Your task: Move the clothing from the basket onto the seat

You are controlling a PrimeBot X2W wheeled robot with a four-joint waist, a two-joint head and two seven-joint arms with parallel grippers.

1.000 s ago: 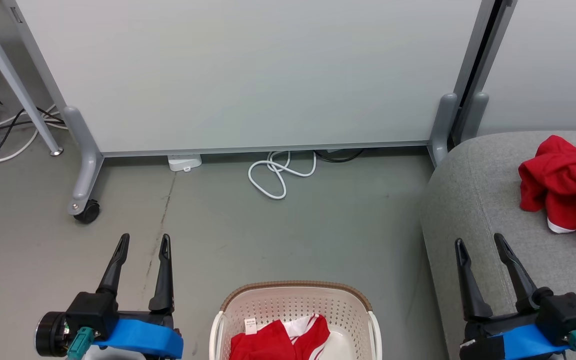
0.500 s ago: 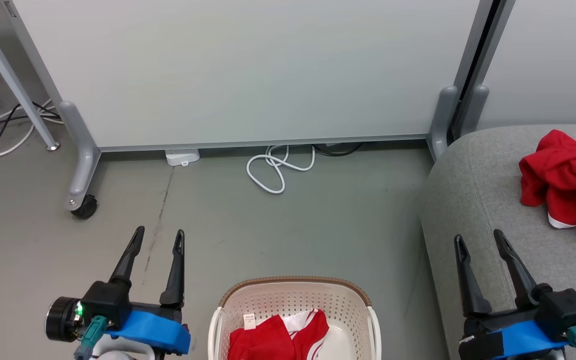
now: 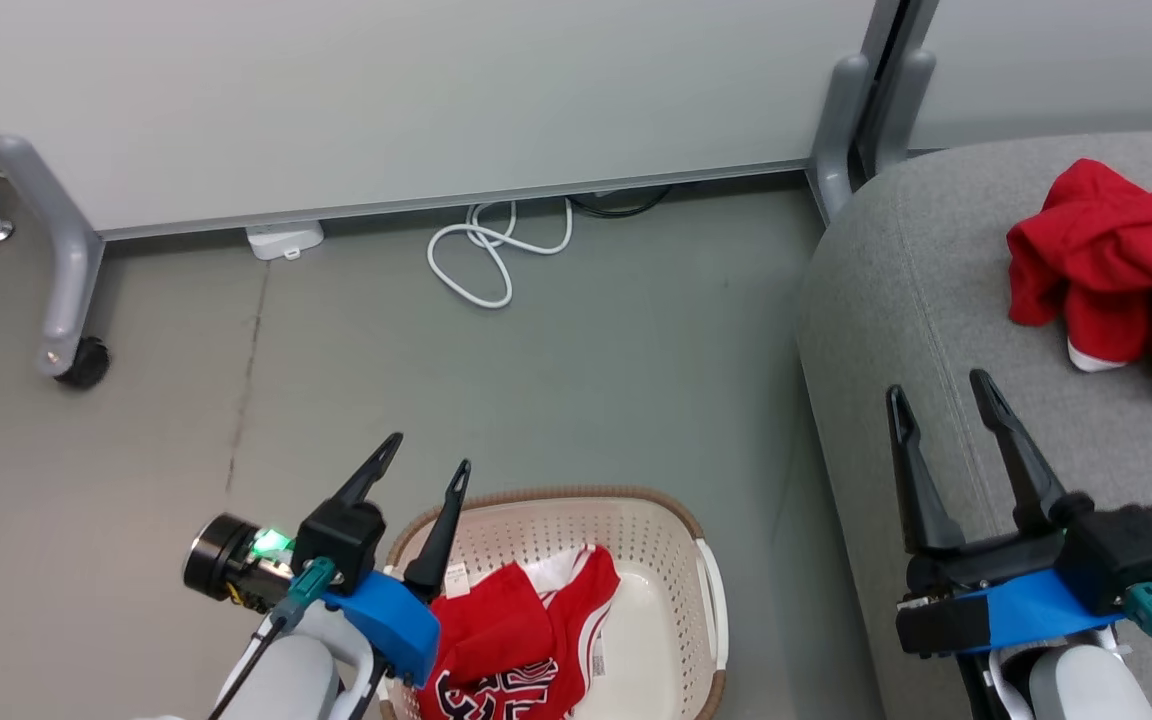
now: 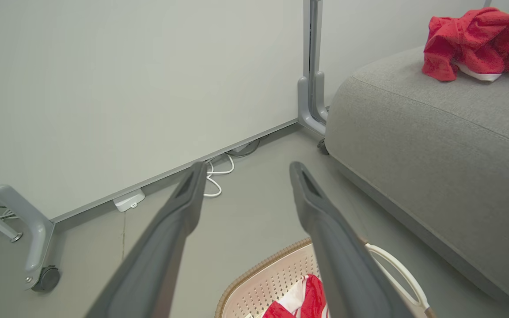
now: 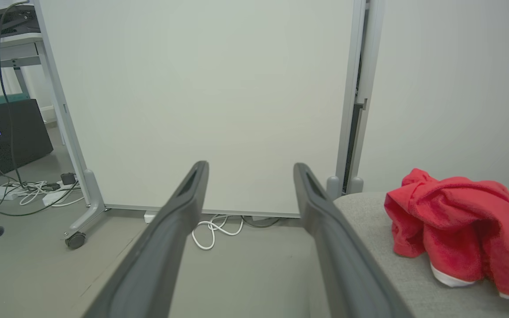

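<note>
Risk: your left jaws hang over the basket (image 3: pixel 576 497) at its left rim. A careless descent may catch a finger on that rim and tip the basket, or pinch only a fold of the red jersey (image 3: pixel 516 640) just below them.
State, left jaws: spread wide, empty.
State, right jaws: spread wide, empty, over the sofa seat (image 3: pixel 916 300); second red garment (image 3: pixel 1106 260) lies ahead, to their right.
</note>
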